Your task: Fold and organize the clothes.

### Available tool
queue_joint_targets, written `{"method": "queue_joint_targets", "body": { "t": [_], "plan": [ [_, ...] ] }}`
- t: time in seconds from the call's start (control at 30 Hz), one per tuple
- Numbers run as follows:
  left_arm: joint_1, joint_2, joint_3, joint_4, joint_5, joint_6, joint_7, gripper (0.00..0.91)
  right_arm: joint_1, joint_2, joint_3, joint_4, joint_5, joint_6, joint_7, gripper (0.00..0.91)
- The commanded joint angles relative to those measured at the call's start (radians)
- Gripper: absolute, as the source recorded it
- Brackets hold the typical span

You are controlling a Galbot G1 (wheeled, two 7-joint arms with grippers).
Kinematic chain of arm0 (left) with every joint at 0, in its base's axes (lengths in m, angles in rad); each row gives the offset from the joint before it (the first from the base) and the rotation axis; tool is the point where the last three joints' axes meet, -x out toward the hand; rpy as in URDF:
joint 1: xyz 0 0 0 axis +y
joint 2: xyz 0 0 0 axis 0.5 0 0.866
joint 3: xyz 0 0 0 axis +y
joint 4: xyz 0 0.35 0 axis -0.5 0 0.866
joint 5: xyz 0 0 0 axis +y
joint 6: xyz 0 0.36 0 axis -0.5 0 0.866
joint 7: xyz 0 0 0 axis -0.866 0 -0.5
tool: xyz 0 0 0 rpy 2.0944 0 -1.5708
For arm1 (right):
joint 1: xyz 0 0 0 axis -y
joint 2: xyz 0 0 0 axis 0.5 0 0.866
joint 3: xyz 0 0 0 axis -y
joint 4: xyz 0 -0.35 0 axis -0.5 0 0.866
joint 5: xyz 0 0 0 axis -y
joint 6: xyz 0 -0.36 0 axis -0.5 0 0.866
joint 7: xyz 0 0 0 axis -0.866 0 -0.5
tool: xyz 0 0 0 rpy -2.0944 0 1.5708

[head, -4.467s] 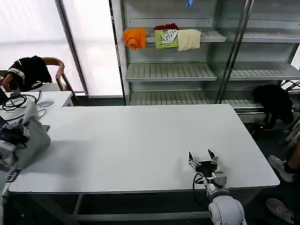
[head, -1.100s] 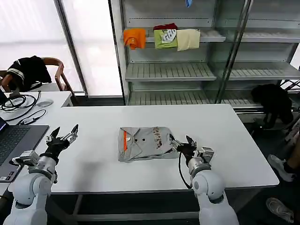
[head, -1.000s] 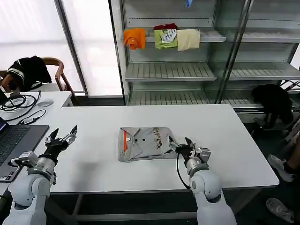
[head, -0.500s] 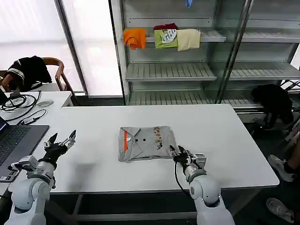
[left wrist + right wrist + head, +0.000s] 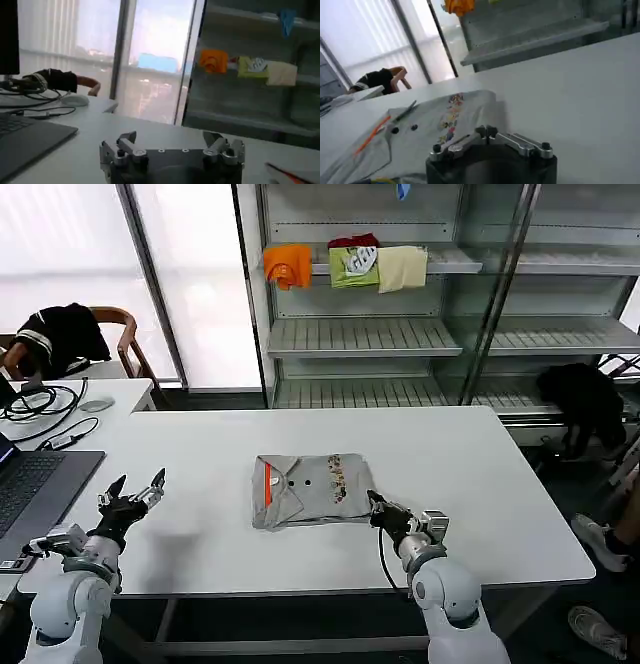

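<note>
The grey folded shirt lies flat near the middle of the white table, a rough rectangle with its orange collar stripe toward the robot's left, two dark buttons beside the stripe and a small multicoloured print toward the right. From the right wrist camera the shirt spreads out just ahead of the fingers. The right gripper sits low at the shirt's near right corner, its fingers pressed together; whether they pinch the fabric edge cannot be told. The left gripper hovers over bare table well to the left of the shirt, its fingers spread apart, and touches nothing. A laptop lies on the table's left edge. Behind the table, a metal shelf unit holds orange, green and cream folded garments.
</note>
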Motion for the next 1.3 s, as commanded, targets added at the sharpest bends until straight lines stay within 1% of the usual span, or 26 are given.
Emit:
{"method": "queue_joint_targets", "body": {
  "t": [0.03,0.13,0.2,0.23,0.3,0.37,0.6,0.63,0.67,0.7,0.87,1.03,1.13,1.23,1.3],
  "plan": [
    [0.001,0.001,-0.001,0.005,0.004,-0.006,0.0,0.907,-0.005,-0.02,-0.004,0.005,0.028,-0.001,0.012,0.0],
    [0.001,-0.001,0.002,0.006,0.004,-0.006,0.0,0.907,-0.011,0.002,0.006,0.004,0.019,-0.002,0.004,0.0],
    [0.001,-0.001,0.003,0.008,0.004,-0.007,0.001,0.907,-0.01,0.002,0.001,0.001,0.006,-0.001,0.008,0.0],
    [0.002,-0.002,0.004,0.008,0.004,-0.007,0.001,0.907,-0.007,0.004,-0.002,-0.007,-0.014,-0.001,0.007,0.907],
    [0.002,-0.002,0.006,0.01,0.004,-0.008,0.002,0.907,-0.003,0.013,0.0,-0.018,-0.028,0.0,0.0,0.907],
    [0.003,-0.003,0.007,0.011,0.004,-0.009,0.002,0.907,0.014,0.021,0.0,-0.035,-0.035,0.005,0.005,0.907],
    [0.008,-0.005,0.014,0.008,0.007,-0.011,0.003,0.907,0.069,0.067,-0.001,-0.137,-0.076,0.026,-0.003,0.907],
    [0.011,-0.005,0.013,0.007,0.007,-0.011,0.004,0.907,0.076,0.076,-0.004,-0.152,-0.091,0.03,-0.015,0.846],
    [0.012,-0.004,0.013,0.006,0.007,-0.012,0.004,0.907,0.08,0.078,-0.009,-0.16,-0.094,0.035,-0.015,0.202],
    [0.013,-0.004,0.013,0.006,0.007,-0.013,0.004,0.907,0.081,0.081,-0.011,-0.163,-0.095,0.035,-0.014,0.0],
    [0.021,-0.001,0.012,0.011,0.007,-0.02,0.004,0.907,0.084,0.088,-0.013,-0.171,-0.094,0.04,-0.042,0.0],
    [0.023,-0.005,0.017,0.022,0.017,-0.034,0.004,0.907,0.076,0.083,-0.01,-0.154,-0.081,0.043,-0.041,0.0],
    [0.025,-0.009,0.018,0.022,0.019,-0.035,0.003,0.907,0.065,0.076,-0.004,-0.128,-0.071,0.039,-0.03,0.0],
    [0.028,-0.011,0.018,0.016,0.019,-0.034,0.004,0.907,0.043,0.052,0.009,-0.074,-0.058,0.013,-0.009,0.0],
    [0.029,-0.011,0.018,0.014,0.019,-0.034,0.004,0.907,0.024,0.013,0.019,-0.037,-0.041,-0.001,0.01,0.0]
  ]
}}
